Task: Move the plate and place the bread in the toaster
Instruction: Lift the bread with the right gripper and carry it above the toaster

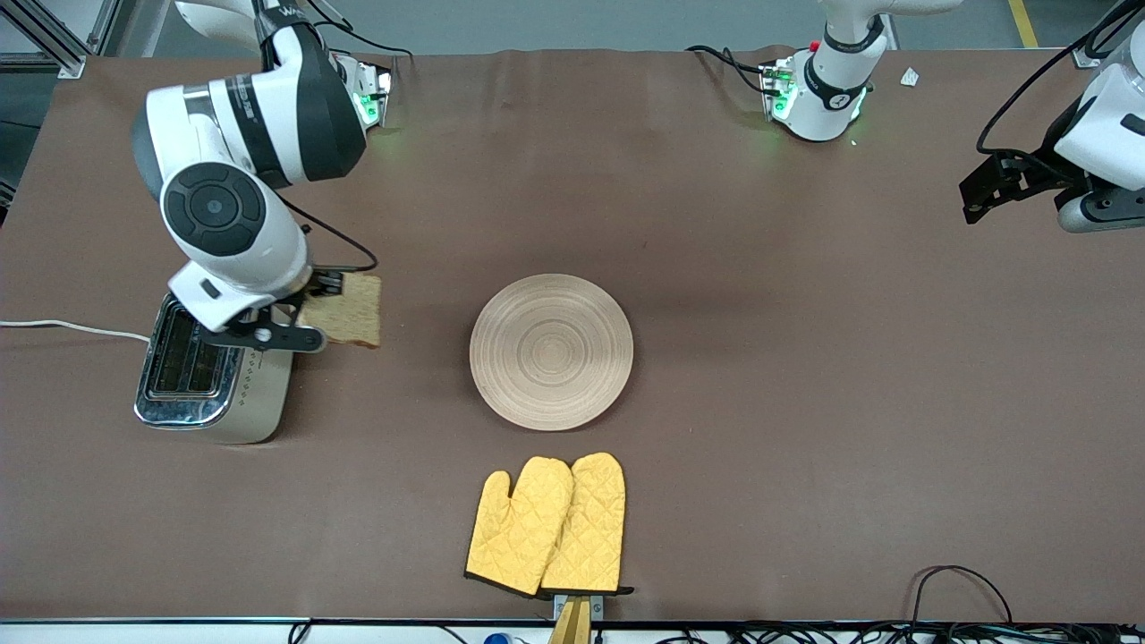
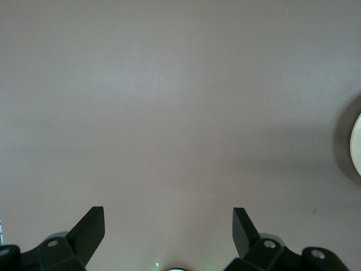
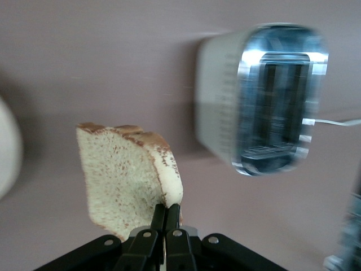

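Note:
My right gripper [image 1: 309, 300] is shut on the edge of the brown bread slice [image 1: 344, 310] and holds it in the air just beside the toaster [image 1: 207, 380], toward the plate. In the right wrist view the bread [image 3: 127, 178] hangs from my shut fingers [image 3: 167, 217], and the toaster [image 3: 265, 96] with its chrome top and two empty slots lies below to one side. The light wooden plate [image 1: 551, 351] lies empty at the table's middle. My left gripper [image 1: 984, 192] is open and empty and waits over bare table at the left arm's end; its wrist view [image 2: 168, 223] shows mostly table.
A pair of yellow oven mitts [image 1: 547, 525] lies near the table's front edge, nearer the camera than the plate. The toaster's white cord [image 1: 72, 327] runs off the right arm's end of the table. The plate's rim [image 2: 356, 144] just shows in the left wrist view.

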Available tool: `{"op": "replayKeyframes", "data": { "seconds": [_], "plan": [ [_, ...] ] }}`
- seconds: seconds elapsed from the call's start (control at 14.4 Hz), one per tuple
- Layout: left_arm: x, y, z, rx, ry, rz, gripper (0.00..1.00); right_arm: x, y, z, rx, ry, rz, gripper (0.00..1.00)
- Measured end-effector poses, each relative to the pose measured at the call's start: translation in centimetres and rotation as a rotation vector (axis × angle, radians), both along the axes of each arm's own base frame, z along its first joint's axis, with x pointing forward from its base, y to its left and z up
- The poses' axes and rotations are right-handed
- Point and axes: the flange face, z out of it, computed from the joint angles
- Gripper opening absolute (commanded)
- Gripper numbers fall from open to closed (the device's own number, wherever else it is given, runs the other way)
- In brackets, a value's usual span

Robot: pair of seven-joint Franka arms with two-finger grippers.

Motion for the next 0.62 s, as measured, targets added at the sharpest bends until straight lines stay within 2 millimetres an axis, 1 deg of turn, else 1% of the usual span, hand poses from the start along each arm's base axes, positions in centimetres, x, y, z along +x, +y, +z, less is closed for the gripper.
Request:
{"op": "replayKeyframes", "data": {
  "seconds": [0.07, 0.21, 0.28, 0.35, 0.48, 0.62],
  "plan": [
    [0.0, 0.0, 0.0, 0.000, 0.001, 0.001, 1.00, -0.5, -0.1, 0.6, -0.086, 0.012, 0.009, 0.00],
    [0.0, 0.1, -0.1, 0.000, 0.002, 0.001, 1.00, -1.5, 1.1, 1.4, -0.248, 0.002, 0.041, 0.00],
    [0.0, 0.1, -0.1, 0.000, 0.002, 0.001, 1.00, -1.7, 1.7, 1.6, -0.309, -0.013, 0.056, 0.00],
    [0.0, 0.1, -0.1, 0.000, 0.002, 0.001, 1.00, -1.6, 1.8, 1.5, -0.361, -0.028, 0.065, 0.00],
    [0.0, 0.1, -0.1, 0.000, 0.002, 0.001, 1.00, -0.4, 0.5, 1.2, -0.472, -0.056, 0.066, 0.00],
    [0.0, 0.0, -0.1, 0.000, 0.002, 0.000, 1.00, 1.5, -1.9, 0.0, -0.550, -0.072, 0.054, 0.00]
  ]
}}
